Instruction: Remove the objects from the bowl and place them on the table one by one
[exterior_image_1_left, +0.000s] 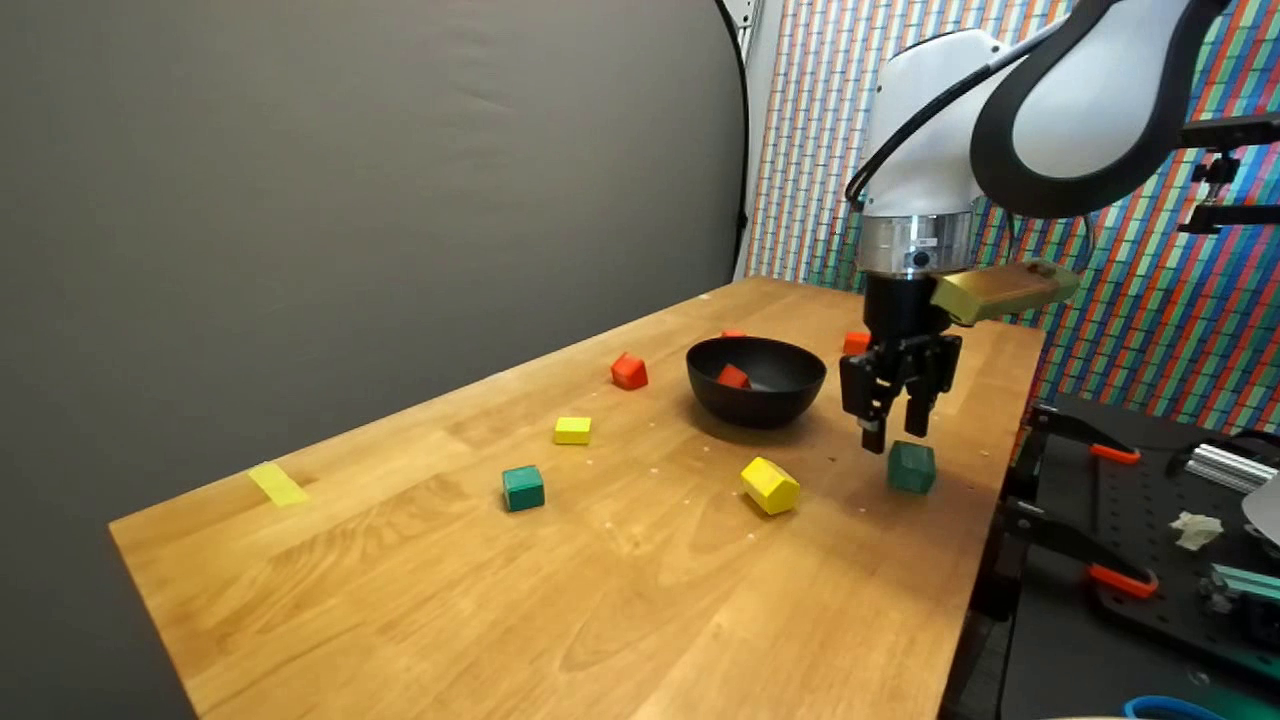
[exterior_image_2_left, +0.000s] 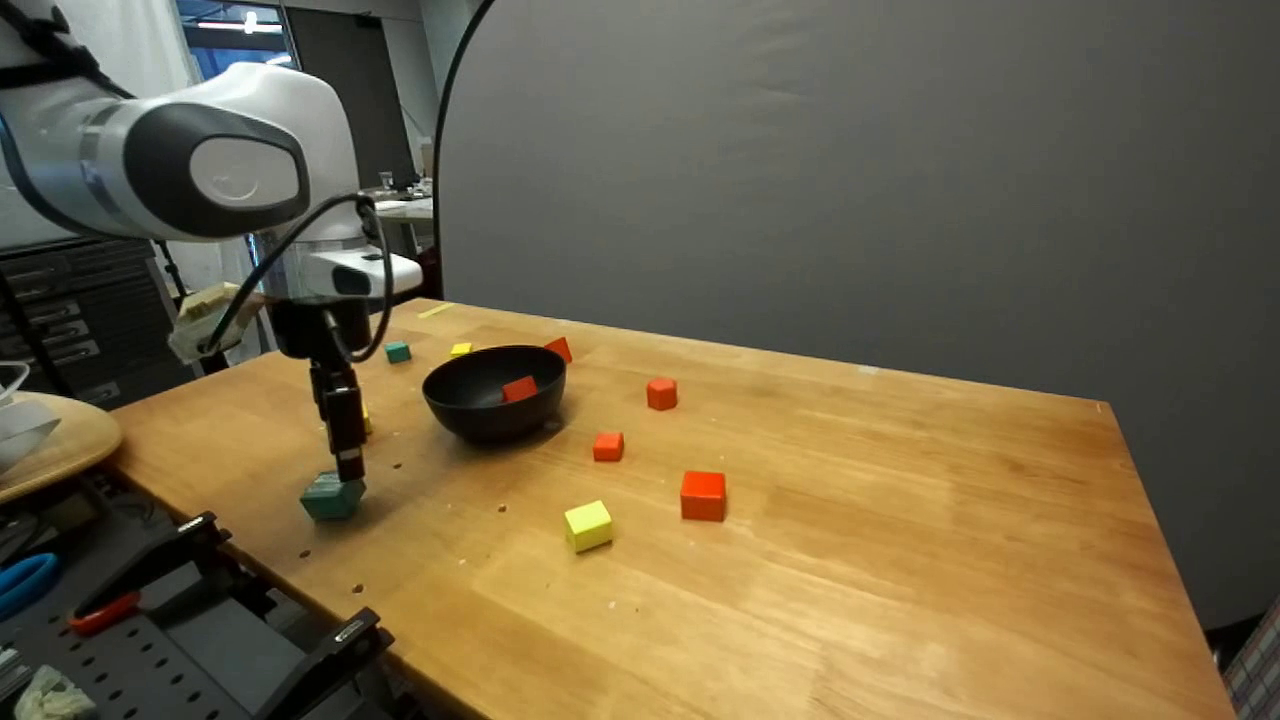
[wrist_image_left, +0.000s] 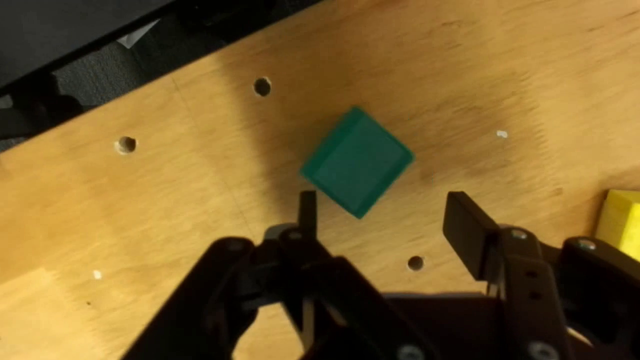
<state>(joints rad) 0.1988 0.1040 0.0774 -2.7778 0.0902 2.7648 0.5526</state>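
My gripper (wrist_image_left: 382, 212) is open, its fingers (wrist_image_left: 462, 230) apart with nothing pinched between them. Just beyond the fingertips in the wrist view is a green block (wrist_image_left: 359, 162); in both exterior views this green block (exterior_image_1_left: 911, 467) (exterior_image_2_left: 332, 496) sits right under the gripper (exterior_image_1_left: 895, 432), near the edge of the wooden table (exterior_image_1_left: 620, 600). Whether its underside lies flat I cannot tell. The black bowl (exterior_image_1_left: 755, 405) (exterior_image_2_left: 490, 415) stands beside the arm, with a red block (exterior_image_1_left: 733, 377) (exterior_image_2_left: 519, 389) inside. A yellow block (exterior_image_1_left: 770, 486) lies between bowl and gripper.
Across the table are another green block (exterior_image_1_left: 523, 488), a small yellow block (exterior_image_1_left: 572, 431), red blocks (exterior_image_1_left: 629, 372) (exterior_image_2_left: 703, 496) (exterior_image_2_left: 608, 447) (exterior_image_2_left: 661, 394) and a yellow block (exterior_image_2_left: 588, 526). A tape strip (exterior_image_1_left: 278, 483) marks the far corner. Black clamps (exterior_image_1_left: 1080, 550) line the near edge.
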